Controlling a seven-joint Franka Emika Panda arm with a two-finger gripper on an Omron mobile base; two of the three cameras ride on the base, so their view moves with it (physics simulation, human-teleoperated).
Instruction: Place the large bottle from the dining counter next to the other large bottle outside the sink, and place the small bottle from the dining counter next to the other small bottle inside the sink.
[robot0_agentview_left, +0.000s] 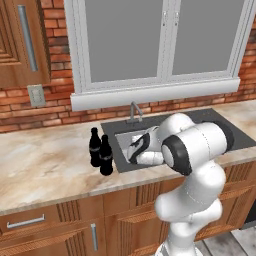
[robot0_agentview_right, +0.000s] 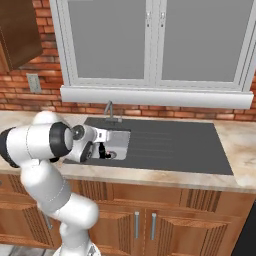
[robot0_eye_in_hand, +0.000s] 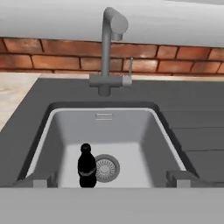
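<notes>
Black and glossy, a small bottle (robot0_eye_in_hand: 87, 168) stands upright on the sink (robot0_eye_in_hand: 144, 131) basin floor beside the drain, near its front edge. It looks light, stiff and slippery; its waist seems best to grasp. The gripper (robot0_eye_in_hand: 107, 180) hangs spread, empty.

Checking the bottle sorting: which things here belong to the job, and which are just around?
Job: rear big bottle; front big bottle; small bottle in the basin; sink.
Just around: tap; window; wall socket.
</notes>
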